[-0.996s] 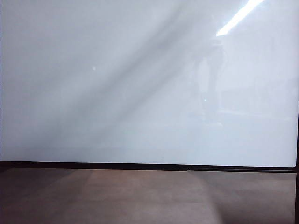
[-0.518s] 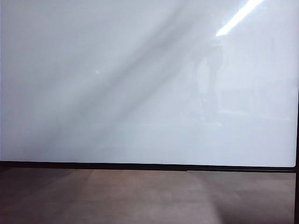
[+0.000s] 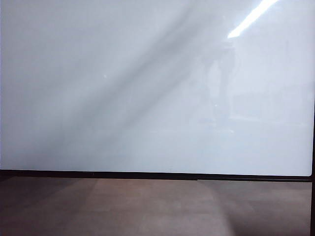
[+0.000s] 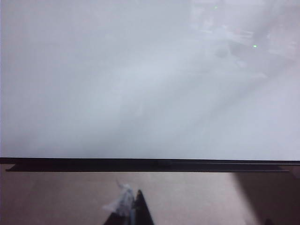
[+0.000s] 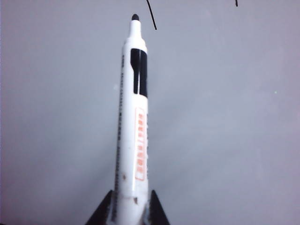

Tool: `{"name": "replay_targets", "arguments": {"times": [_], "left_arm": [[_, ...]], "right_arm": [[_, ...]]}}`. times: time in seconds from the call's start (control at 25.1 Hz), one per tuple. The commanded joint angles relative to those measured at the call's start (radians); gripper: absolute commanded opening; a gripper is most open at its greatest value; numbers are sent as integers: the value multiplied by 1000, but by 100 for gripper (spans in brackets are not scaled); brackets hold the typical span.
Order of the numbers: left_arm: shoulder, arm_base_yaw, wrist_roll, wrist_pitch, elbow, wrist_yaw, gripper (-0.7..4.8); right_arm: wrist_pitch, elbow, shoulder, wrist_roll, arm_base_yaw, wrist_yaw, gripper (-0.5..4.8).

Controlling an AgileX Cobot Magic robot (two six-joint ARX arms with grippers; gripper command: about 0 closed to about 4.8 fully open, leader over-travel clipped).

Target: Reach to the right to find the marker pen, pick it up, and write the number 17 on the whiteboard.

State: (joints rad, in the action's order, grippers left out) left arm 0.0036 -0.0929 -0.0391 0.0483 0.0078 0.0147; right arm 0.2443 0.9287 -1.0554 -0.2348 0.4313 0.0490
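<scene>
Between the right tool's (image 5: 127, 206) fingers, marker pen (image 5: 133, 131) tip points at whiteboard (image 5: 225, 122)

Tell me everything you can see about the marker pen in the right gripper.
The marker pen has a white plastic-looking barrel with a black panel near the front, an orange label and a line of small dark print along its side. Its cap is off, showing a small black tip that points at the whiteboard, close to the left of a thin black stroke. Whether the tip touches the board cannot be told. The right gripper is shut on the barrel's rear end.
</scene>
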Motion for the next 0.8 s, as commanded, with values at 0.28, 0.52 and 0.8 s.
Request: {"name": "replay_targets", "arguments": {"times": [0.28,0.52,0.8], "left_arm": [[0,81,2,11,1,16,-5],[0,110,2,11,1,15,-5],[0,111,2,11,1,15,-5]], "right_arm": [[-8,-18,23,27,2,-2,-4],[29,-143,91,31,2,1,-4],[51,-307,210,30,2,45,-4]]}}
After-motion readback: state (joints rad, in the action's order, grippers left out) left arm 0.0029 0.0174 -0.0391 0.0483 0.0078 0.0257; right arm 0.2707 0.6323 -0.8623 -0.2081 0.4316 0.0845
